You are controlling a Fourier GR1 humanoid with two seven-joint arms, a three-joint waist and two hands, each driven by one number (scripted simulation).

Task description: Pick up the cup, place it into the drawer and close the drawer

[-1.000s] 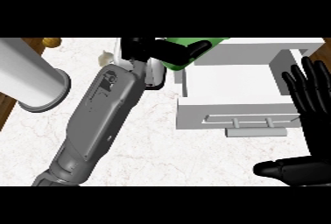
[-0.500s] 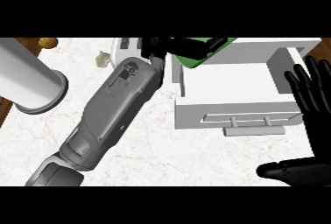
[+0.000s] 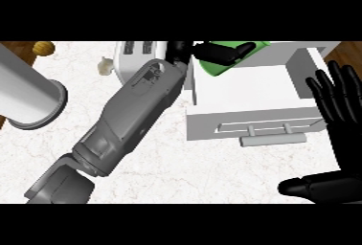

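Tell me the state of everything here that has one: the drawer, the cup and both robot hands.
Drawer: open, pulled out.
Cup: held, at the drawer's far left corner.
Left robot hand: curled round the cup.
Right robot hand: open, resting at the view's right edge, fingers up.

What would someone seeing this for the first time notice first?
The long grey left forearm stretched diagonally across the counter, its left hand curled round a green cup at the far left corner of the open white drawer. Next come the open right hand resting at the right edge, fingers up, and a big grey cylinder at the left.
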